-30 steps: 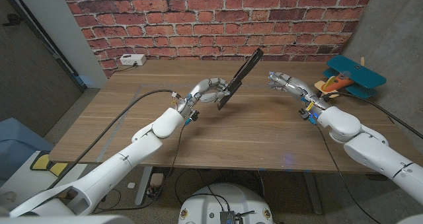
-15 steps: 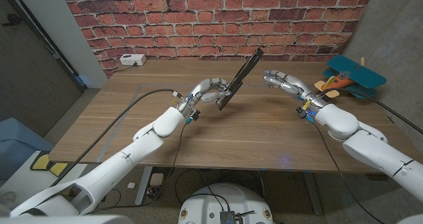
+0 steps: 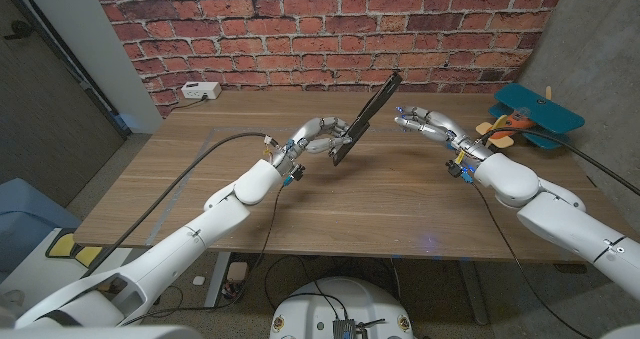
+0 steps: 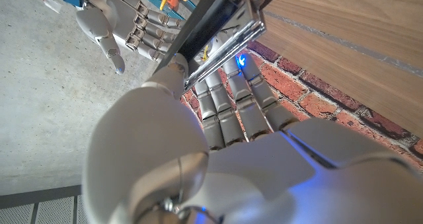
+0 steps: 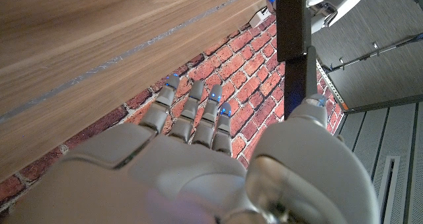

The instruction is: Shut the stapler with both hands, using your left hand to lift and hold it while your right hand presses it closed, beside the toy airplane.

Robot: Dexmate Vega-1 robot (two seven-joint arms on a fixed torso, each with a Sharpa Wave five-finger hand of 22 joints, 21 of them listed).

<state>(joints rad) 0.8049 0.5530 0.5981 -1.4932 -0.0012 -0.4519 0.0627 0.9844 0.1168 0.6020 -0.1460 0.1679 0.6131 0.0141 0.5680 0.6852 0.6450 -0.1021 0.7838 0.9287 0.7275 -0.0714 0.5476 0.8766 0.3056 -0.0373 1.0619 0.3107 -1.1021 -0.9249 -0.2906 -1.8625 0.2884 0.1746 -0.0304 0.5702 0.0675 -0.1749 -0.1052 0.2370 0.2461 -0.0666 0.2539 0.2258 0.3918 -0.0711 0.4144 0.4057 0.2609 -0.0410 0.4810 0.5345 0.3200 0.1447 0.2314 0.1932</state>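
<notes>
My left hand [image 3: 318, 137] holds a black stapler [image 3: 365, 121] lifted off the wooden table [image 3: 300, 204], tilted with its long top arm pointing up and away. In the left wrist view the stapler [image 4: 211, 32] shows a shiny metal channel above my left hand's fingers [image 4: 231, 98]. My right hand [image 3: 428, 125] hovers just right of the stapler with fingers stretched toward it, holding nothing; a small gap remains. In the right wrist view the stapler's dark bar [image 5: 293, 26] stands beyond my right hand [image 5: 198, 158]. The toy airplane [image 3: 530, 115], blue with orange, sits at the table's far right.
A white power box [image 3: 200, 90] lies at the table's back left by the brick wall. A black cable [image 3: 190, 174] runs over the left side of the table. A grey wall stands close behind the airplane.
My right hand has moved left toward the stapler, narrowing the gap. My left hand has kept the stapler raised, nearly still.
</notes>
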